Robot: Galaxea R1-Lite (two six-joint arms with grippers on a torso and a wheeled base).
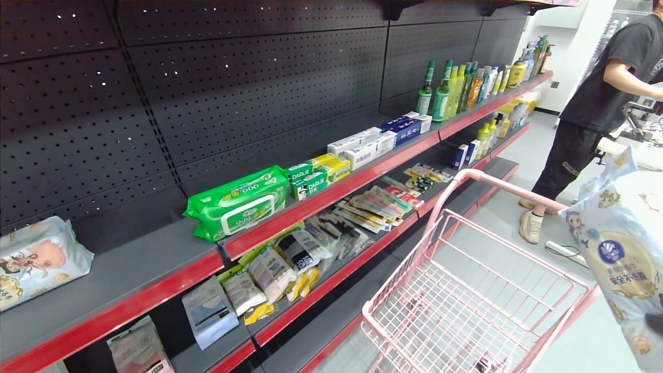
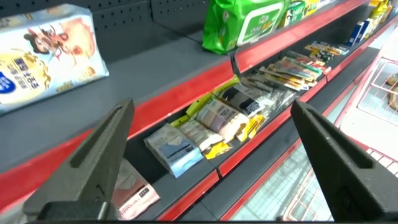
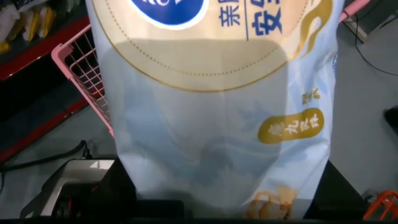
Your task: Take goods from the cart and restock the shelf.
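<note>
Judging by the layout, restocking was partway: 1 shelved pack [image 1: 36, 261] lay on the upper shelf [image 1: 145, 259], while a 2nd, the held pack [image 1: 616, 259], hung clamped in the right gripper [image 3: 230, 202] beside the cart [image 1: 497, 185]. The left gripper [image 2: 211, 109] gaped wide, empty. Bare board lay open between the shelved pack and the green wipes [image 1: 238, 202], behind the red lip [image 1: 129, 299].

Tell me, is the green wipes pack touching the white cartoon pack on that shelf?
Apart. The head view shows bare grey shelf between the green wipes pack and the white cartoon pack.
</note>
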